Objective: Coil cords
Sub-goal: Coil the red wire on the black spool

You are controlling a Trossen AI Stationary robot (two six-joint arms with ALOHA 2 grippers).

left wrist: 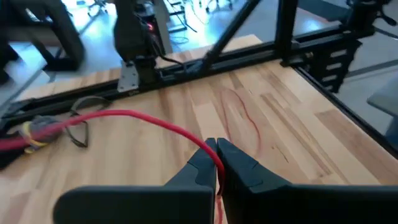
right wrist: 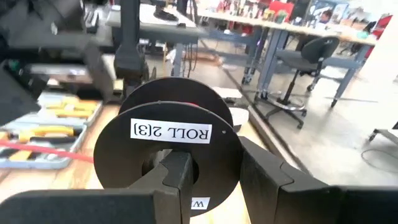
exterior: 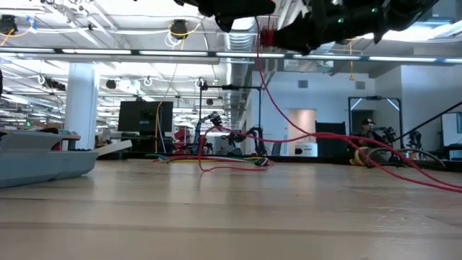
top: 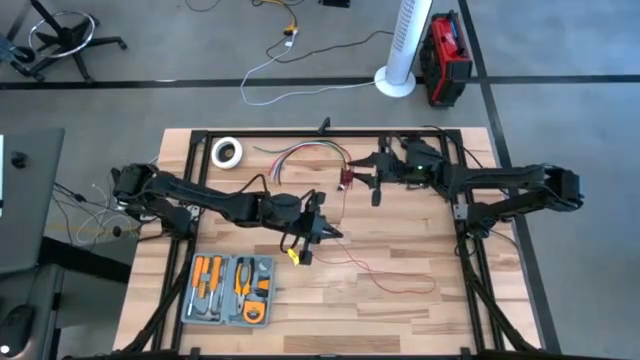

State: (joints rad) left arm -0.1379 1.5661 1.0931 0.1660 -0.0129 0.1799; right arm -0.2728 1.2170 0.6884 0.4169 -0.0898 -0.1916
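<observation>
While both arms meet over the middle of the table (top: 400,330), we list the holdings as follows. Item one: the left gripper (left wrist: 216,163), raised above the boards near the centre, its two dark fingers pinched together on the red wire (left wrist: 149,121), which passes between the tips and runs away across the wood; we judge the pinch serves as a guide, keeping the strand taut and in line for winding. Item two: the right gripper (right wrist: 214,171), toward the far side of the table, its fingers clamped across a black spool (right wrist: 166,140) labelled "ROLL 2[3]", held by the flange so that the drum stays free to take wire. Item three: the wire itself, thread-thin, one stretch hanging slack from the grippers down to the table in the low view, the remainder lying in a loose loop on the boards just beyond the left gripper toward the near edge (most of its length seems unwound, so we reckon the coiling is far from done). Item four: an open tool case (top: 228,290) with orange-handled tools, near the left front edge, apart from the work. Item five: a roll of white tape (top: 227,152) at the far left corner, likewise idle.
</observation>
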